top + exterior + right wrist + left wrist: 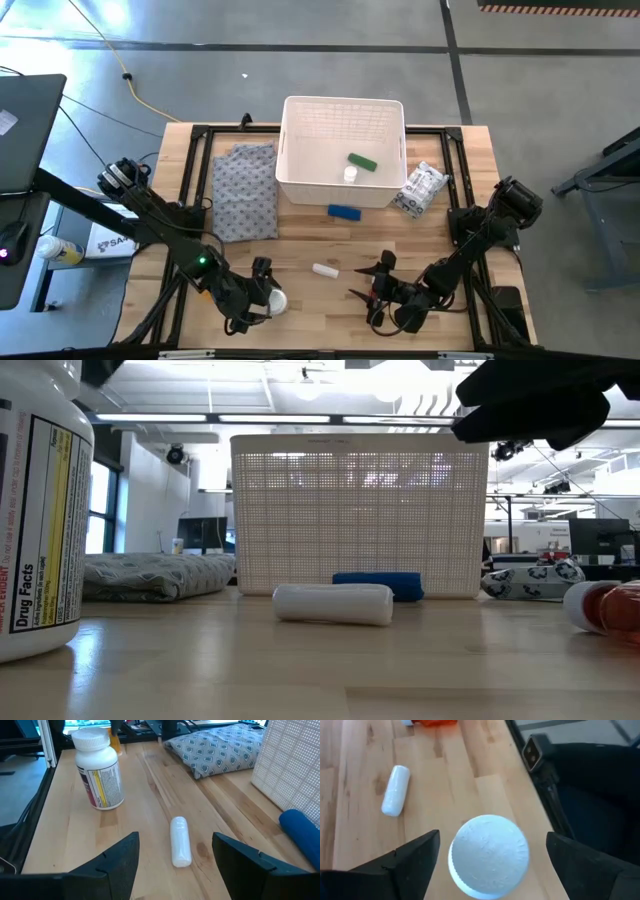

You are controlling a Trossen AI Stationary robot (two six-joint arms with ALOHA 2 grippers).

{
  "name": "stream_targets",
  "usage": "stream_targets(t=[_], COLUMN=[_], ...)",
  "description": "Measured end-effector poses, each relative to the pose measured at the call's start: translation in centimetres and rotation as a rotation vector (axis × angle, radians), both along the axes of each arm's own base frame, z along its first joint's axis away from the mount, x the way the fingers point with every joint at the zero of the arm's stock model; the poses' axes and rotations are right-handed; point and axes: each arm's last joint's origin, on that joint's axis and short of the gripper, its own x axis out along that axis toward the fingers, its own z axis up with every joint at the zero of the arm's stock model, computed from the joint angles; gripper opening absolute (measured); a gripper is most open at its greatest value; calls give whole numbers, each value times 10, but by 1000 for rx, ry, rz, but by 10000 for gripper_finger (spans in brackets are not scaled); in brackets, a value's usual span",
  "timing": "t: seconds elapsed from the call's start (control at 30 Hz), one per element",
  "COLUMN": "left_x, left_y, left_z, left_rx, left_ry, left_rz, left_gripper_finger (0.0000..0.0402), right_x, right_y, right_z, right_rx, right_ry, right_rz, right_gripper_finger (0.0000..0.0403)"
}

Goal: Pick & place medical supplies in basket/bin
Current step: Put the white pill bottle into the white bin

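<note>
My left gripper hangs open over a white pill bottle that stands upright on the table near the near edge. In the left wrist view its fingers flank the bottle's white cap with gaps on both sides. My right gripper is open, held well above the table, over a red white-capped bottle lying on its side. A white vial lies between the arms. The blue block rests before the white basket, which holds a green tube and a small white bottle.
A grey patterned cloth lies left of the basket. A crinkly packet lies at the basket's right. Bare wood stretches between the basket and the two grippers, broken only by the vial and the blue block. Black frame rails run along the table's edges.
</note>
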Motion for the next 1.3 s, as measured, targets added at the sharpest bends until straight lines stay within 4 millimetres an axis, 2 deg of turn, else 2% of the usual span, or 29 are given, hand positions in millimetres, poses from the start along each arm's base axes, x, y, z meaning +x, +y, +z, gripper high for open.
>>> stream_targets(t=[0.13, 0.73, 1.3], left_x=[2, 1, 1], left_y=[-2, 1, 1], left_z=[-6, -8, -8], left_rx=[18, 37, 30], left_ry=[16, 31, 27], left_rz=[1, 44, 72], left_gripper_finger=[375, 275, 271], right_x=[0, 0, 0], right_y=[0, 0, 0], right_z=[0, 0, 0], right_rx=[-1, 1, 1], right_ry=[1, 3, 3], right_rz=[0, 3, 3], right_gripper_finger=[240, 240, 240])
